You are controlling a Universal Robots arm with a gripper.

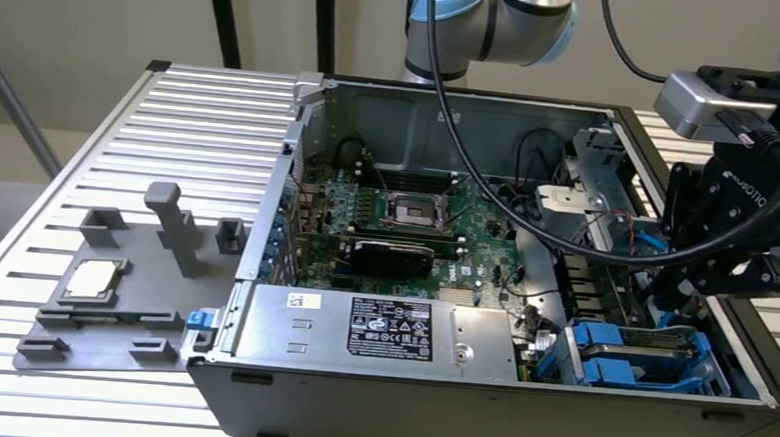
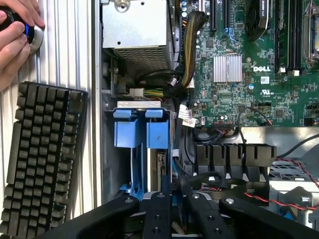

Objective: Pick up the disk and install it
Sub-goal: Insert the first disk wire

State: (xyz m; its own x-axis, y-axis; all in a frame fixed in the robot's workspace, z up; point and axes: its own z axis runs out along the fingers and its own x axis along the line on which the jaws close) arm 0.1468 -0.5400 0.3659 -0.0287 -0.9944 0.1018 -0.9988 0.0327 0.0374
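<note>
The disk (image 1: 662, 340) lies in the drive bay at the exterior view's right end of the open computer case (image 1: 410, 109). Grey metal shows between the parts of its blue carrier frame. In the wrist view the disk's (image 2: 157, 132) two blue tabs face the camera, and a thin blue rail runs from them toward my gripper (image 2: 172, 209). My black gripper (image 1: 691, 286) hangs low inside the case, just over the end of the bay away from the tabs. Its tips are hidden behind the case wall and its own linkages.
The green motherboard (image 1: 404, 214) fills the case middle and the silver power supply (image 1: 384, 328) lines its near wall. Black and red cables (image 1: 550, 227) run close to the gripper. A grey fixture (image 1: 118, 309) holds a small square chip. A hand (image 2: 15, 35) rests by a keyboard (image 2: 42, 159).
</note>
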